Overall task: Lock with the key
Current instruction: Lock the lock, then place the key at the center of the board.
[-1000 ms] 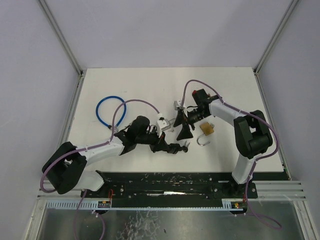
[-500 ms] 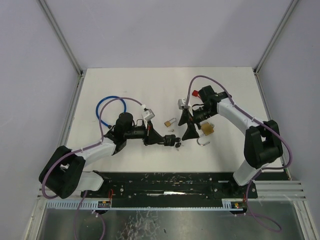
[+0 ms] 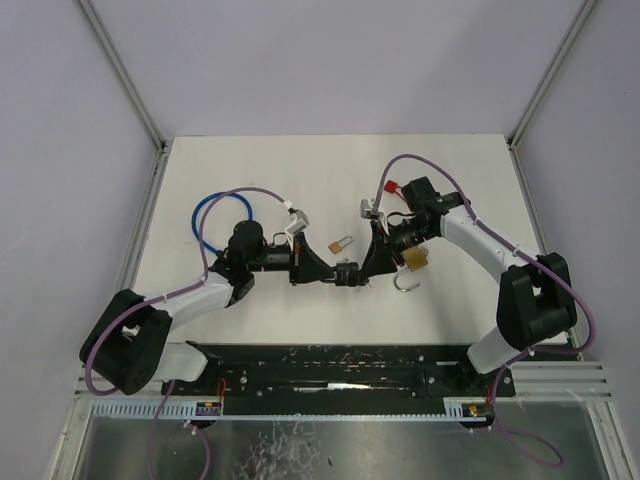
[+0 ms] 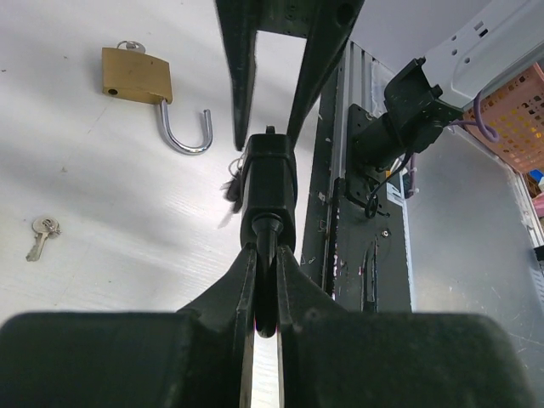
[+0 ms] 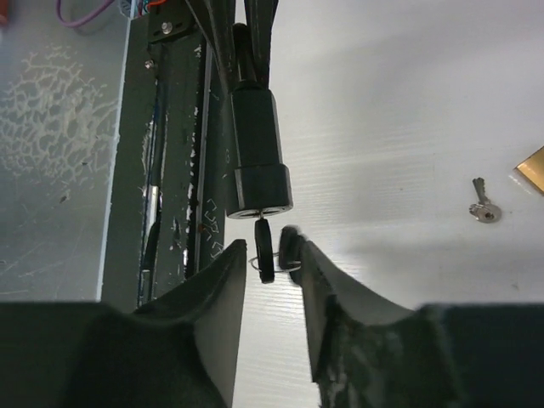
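Though half-closed around the key [image 5: 266,263], cannot tell any grip by right pincer [image 5: 265,246]; left pincer [image 4: 265,255] clamped on the other key's black head [image 4: 269,174], stem partly hidden.

**Count of what's on the desk [image 3: 470,170]**

2 tools: left tool [image 3: 341,275], right tool [image 3: 372,262].
2 brass padlocks: big padlock [image 3: 413,260] and small padlock [image 3: 341,244].
1 black barrel lock [image 5: 255,153].
2 black-headed keys [image 5: 265,251], hanging at the barrel lock's end.
1 loose silver key [image 4: 38,236].
1 blue cable [image 3: 198,218], looped.
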{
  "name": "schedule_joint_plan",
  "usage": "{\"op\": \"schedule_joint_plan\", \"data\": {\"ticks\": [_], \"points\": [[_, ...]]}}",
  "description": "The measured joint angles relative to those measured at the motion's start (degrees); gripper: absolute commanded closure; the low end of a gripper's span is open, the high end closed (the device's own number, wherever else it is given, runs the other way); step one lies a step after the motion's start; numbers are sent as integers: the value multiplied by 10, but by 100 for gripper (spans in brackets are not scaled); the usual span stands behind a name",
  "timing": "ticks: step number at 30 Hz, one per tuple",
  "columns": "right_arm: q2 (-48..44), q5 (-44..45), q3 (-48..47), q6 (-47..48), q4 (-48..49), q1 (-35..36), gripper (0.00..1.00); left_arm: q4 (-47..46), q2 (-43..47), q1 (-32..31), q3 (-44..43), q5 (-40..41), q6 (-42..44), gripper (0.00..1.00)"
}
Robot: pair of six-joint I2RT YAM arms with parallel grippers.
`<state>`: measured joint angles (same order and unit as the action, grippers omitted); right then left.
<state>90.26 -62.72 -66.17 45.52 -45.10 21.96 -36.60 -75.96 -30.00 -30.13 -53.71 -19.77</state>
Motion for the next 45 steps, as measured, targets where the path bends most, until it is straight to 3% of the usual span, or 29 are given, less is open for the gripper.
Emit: {"op": "schedule_joint_plan", "data": {"ticks": [3, 5, 18, 25, 32, 37, 45], "points": [[0, -8, 2, -9, 3, 0, 93, -2, 1, 0, 0, 1, -4, 100], [-1, -16, 5, -13, 4, 0, 100, -2, 2, 0, 0, 2, -6, 100], [-40, -21, 43, -13, 33, -3, 100, 29, 37, 3, 8, 19, 14, 100], [-38, 17, 78, -19, 36, -39, 100, 24, 72, 104, 85, 45, -5, 100], [-28, 15, 103, -141, 128, -23, 97, 35, 70, 120, 93, 99, -88, 100], [55, 7, 81, -256, 207, 49, 98, 114, 89, 135, 100, 196, -159, 100], [266, 35, -115, -333, 223, 153, 90, 264, 97, 140, 110, 313, -223, 99]]}}
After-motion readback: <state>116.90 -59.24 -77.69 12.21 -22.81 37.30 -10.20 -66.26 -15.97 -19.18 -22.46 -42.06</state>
